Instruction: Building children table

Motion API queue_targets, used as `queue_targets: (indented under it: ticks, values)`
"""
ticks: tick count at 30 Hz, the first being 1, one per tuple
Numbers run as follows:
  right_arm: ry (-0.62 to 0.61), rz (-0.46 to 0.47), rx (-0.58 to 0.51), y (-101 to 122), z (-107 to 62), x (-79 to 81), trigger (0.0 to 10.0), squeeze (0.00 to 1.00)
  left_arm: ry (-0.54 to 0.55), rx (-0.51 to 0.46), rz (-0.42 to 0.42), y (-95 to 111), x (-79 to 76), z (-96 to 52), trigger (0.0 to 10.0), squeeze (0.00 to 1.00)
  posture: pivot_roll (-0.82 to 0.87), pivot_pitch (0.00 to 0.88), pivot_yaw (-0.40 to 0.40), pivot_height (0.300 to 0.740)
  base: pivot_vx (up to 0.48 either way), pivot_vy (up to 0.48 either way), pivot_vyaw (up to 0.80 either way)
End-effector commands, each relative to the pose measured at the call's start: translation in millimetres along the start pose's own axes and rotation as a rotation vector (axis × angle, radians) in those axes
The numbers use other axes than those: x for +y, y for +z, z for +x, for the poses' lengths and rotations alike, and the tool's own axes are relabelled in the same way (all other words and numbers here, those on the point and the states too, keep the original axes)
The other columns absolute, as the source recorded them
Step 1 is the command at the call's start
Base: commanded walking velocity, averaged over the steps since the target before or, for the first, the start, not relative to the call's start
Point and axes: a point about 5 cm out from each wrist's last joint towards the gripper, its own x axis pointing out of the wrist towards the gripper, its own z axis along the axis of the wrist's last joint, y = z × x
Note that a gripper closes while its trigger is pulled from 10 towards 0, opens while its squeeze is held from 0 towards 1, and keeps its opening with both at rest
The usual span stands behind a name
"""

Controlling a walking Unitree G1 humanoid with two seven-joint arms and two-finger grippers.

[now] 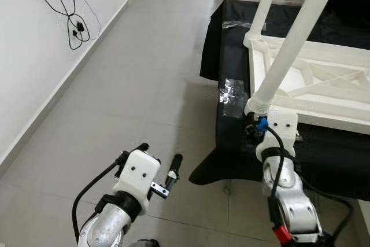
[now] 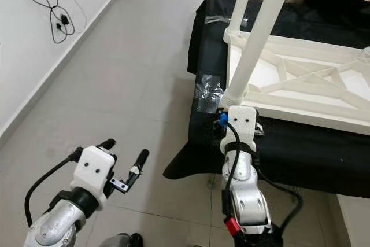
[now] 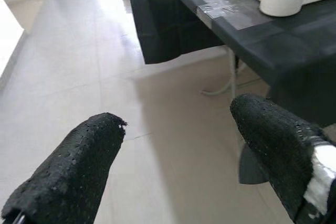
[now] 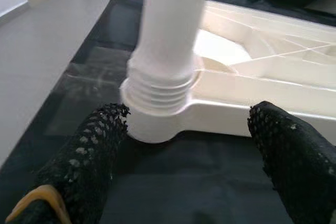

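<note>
Tabletop (image 1: 324, 93), white and ribbed, lies upside down on black cloth (image 1: 231, 137) over a low surface, with two white legs standing up from its left corners: near leg (image 1: 292, 41) and far leg (image 1: 266, 1). Near leg's threaded base sits in corner socket (image 4: 157, 121) with thread rings showing above the rim in the right wrist view, so likely not yet screwed home. Risk from here: closing off-centre on the smooth round tube and slipping, or pushing sideways and cross-threading, or dragging the whole tabletop toward the cloth's edge.

Right gripper (image 4: 184, 140) reaches forward at table height, just short of the leg base, fingers spread wide either side of it, touching nothing. Left gripper (image 1: 159, 163) hovers at about the same height over grey floor tiles (image 1: 127, 85), well apart from the table, fingers apart and empty.
</note>
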Motion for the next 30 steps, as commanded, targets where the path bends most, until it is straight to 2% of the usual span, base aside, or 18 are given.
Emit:
queue_targets:
  ticks: [1,3,6,17,23,28,30]
  values:
    - [-0.025,-0.003,-0.009,-1.5,-0.9,-9.0,10.0,0.0,0.021,0.018,0.02,-4.6,1.8,0.1,10.0,0.0,0.12,0.134,-0.052,0.74,0.0,0.0,0.0]
    - [-0.076,-0.018,-0.002,-4.2,6.1,-19.9,10.0,0.0,0.069,0.02,0.053,-4.9,9.9,2.5,10.0,0.0,0.12,0.129,-0.05,0.74,0.0,0.0,-0.61]
    - [-0.088,-0.018,-0.01,-1.6,8.5,-22.8,10.0,0.0,0.085,0.017,0.065,-4.6,12.8,3.2,10.0,0.0,0.13,0.128,-0.051,0.74,0.0,-0.145,-0.44]
    - [-0.076,-0.019,-0.045,9.2,22.5,-18.1,10.0,0.0,0.113,0.027,0.074,-6.1,16.6,3.5,10.0,0.0,0.13,0.125,-0.056,0.74,0.0,-0.43,0.0]
    - [-0.092,-0.018,-0.054,12.9,29.1,-19.0,10.0,0.0,0.134,0.025,0.071,-5.6,19.5,4.1,10.0,0.0,0.13,0.123,-0.055,0.74,0.249,-0.352,0.0]
    - [-0.067,0.045,-0.072,20.2,39.9,-17.8,10.0,0.0,0.159,0.028,0.047,-6.6,21.7,4.9,10.0,0.0,0.13,0.113,-0.054,0.74,0.0,0.0,0.0]
    - [0.016,0.12,-0.085,26.2,48.1,-12.9,10.0,0.0,0.166,0.028,0.047,-6.8,22.6,5.6,10.0,0.0,0.13,0.106,-0.053,0.74,0.0,0.0,0.0]
